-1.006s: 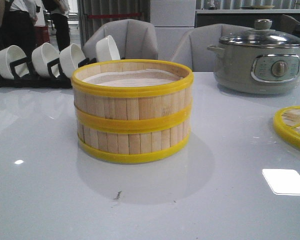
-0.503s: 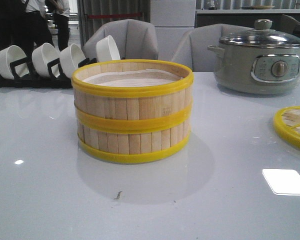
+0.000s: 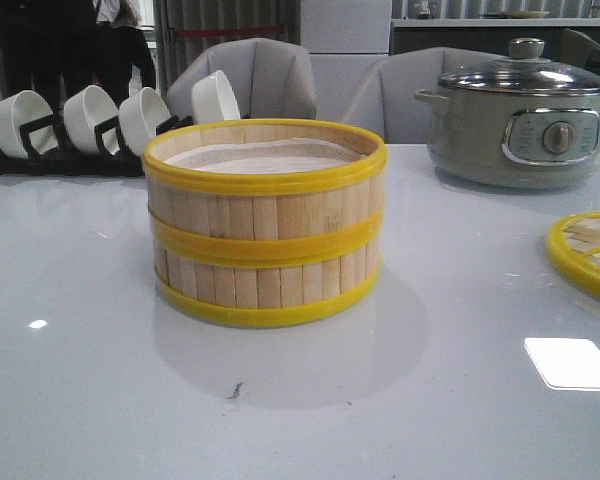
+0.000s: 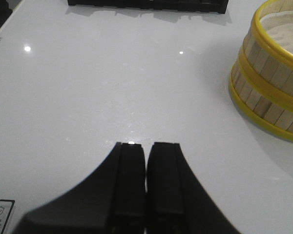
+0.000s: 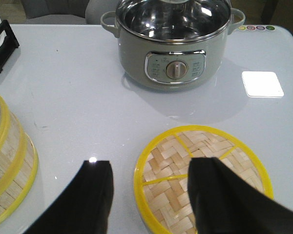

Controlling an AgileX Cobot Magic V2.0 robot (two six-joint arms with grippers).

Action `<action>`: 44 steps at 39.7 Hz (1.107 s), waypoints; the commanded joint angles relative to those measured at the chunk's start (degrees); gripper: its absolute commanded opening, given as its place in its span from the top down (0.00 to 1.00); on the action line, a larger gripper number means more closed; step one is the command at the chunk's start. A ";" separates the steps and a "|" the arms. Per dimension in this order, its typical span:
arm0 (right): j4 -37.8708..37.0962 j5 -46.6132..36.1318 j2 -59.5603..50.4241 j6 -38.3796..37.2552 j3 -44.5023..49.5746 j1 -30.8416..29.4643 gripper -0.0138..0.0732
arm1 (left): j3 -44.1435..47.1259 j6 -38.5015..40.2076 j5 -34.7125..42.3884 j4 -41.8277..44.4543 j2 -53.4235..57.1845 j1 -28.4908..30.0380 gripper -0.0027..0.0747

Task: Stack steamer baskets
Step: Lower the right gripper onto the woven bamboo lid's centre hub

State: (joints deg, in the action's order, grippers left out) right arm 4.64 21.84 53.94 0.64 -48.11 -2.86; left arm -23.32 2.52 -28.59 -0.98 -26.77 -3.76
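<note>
Two steamer baskets (image 3: 265,220) stand stacked one on the other at the middle of the white table, pale liner showing in the top one. The stack (image 4: 271,83) also shows at the edge of the left wrist view, and a part of it (image 5: 7,165) in the right wrist view. My left gripper (image 4: 146,146) is shut with nothing in it, over bare table and well apart from the stack. My right gripper (image 5: 151,168) is open and hangs over the near edge of the woven lid (image 5: 205,178), holding nothing. Neither gripper appears in the front view.
A grey-green electric pot (image 3: 525,120) with a glass lid stands at the back right. The flat woven lid (image 3: 590,250) lies at the right edge. A black rack with white bowls (image 3: 90,125) sits at the back left. Chairs and people stand behind the table.
The stack and the table things have not moved. Only the people in the background have shifted.
</note>
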 commanded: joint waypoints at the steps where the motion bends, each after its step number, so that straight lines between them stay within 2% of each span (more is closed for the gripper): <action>1: -0.11 -4.20 -0.47 -0.09 -1.69 0.12 0.31 | -1.53 0.53 4.73 0.19 -0.09 -0.39 0.86; 23: 1.29 -3.12 -0.48 -0.09 -1.69 0.12 0.31 | -1.53 0.53 4.73 0.19 -0.09 -0.39 0.86; 33: 3.72 2.34 -0.39 -0.09 -1.65 0.12 0.46 | -1.53 0.53 4.73 0.19 -0.09 -0.39 0.86; 44: 3.72 7.17 -0.39 -0.09 -1.65 0.12 0.48 | -1.53 0.53 4.73 0.19 -0.09 -0.39 0.86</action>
State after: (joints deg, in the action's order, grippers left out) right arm 7.84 31.31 53.94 0.64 -48.11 -2.86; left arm -23.32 2.53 -28.37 -0.75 -26.77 -3.76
